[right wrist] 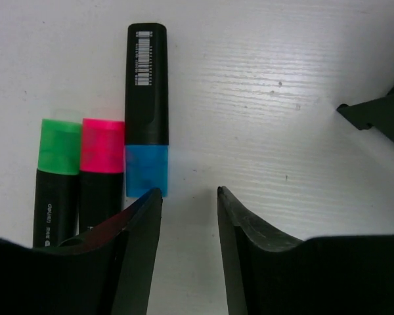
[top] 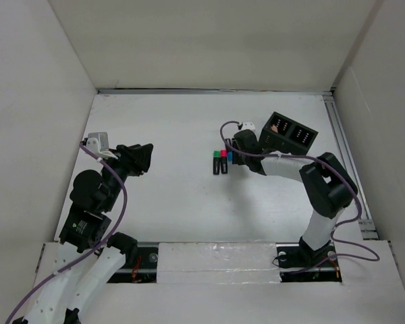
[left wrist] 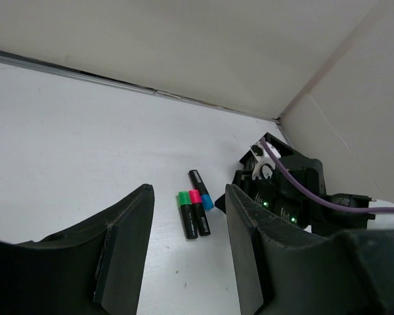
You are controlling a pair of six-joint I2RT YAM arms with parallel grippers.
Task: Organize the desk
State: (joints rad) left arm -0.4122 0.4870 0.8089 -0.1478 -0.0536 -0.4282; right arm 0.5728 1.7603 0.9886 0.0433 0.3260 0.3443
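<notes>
Right gripper (right wrist: pixel 189 193): jaws parted a moderate way, nothing between them; only bare desk (right wrist: pixel 282 79) shows in the gap. In the right wrist view, the fingertip (right wrist: pixel 148 203) at frame left sits at the blue cap end of the blue highlighter (right wrist: pixel 146 111), lower centre of the frame (contact or a hair's gap: cannot tell). Pink highlighter (right wrist: pixel 102 147) and green highlighter (right wrist: pixel 59 147) lie side by side at centre left, touching each other, with the pink just beside the blue.

Left gripper (left wrist: pixel 188 190): jaws apart, empty, at the left of the overhead view, pointing across the desk and well apart from the highlighters.

Desk: the white tabletop fills the middle of the overhead view, with white wall panels around it. Black box (top: pixel 290 131) is right of centre in the upper half, just beyond the right gripper.
</notes>
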